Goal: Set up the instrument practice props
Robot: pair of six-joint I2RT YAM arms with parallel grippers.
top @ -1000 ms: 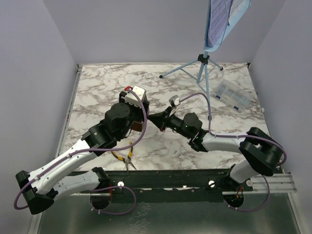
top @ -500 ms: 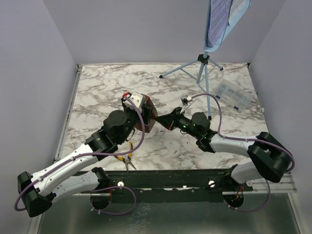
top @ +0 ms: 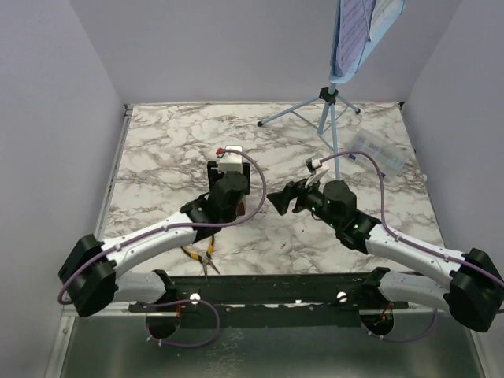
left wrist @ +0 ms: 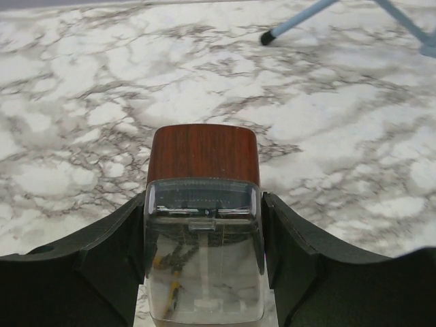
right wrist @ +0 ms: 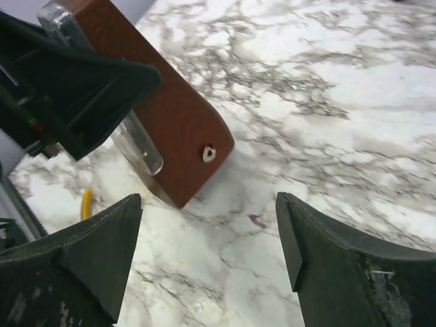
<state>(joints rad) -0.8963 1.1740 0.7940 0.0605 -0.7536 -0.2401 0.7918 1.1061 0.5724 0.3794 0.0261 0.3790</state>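
Left gripper [left wrist: 204,211] is pinching the metronome [left wrist: 203,153]; right gripper [right wrist: 208,204] stands spread just beside it.
The metronome hangs upright over the middle of the counter [top: 157,150], its base close to the marble; I cannot tell if it touches. The music stand [top: 352,39] is well apart, at the back right. I judge I should keep the base flat, lower slowly, and spread the fingers only when it stands; the right gripper must not bump it.

Bright even light, soft faint shadows, sharp overhead view, blurred close foregrounds
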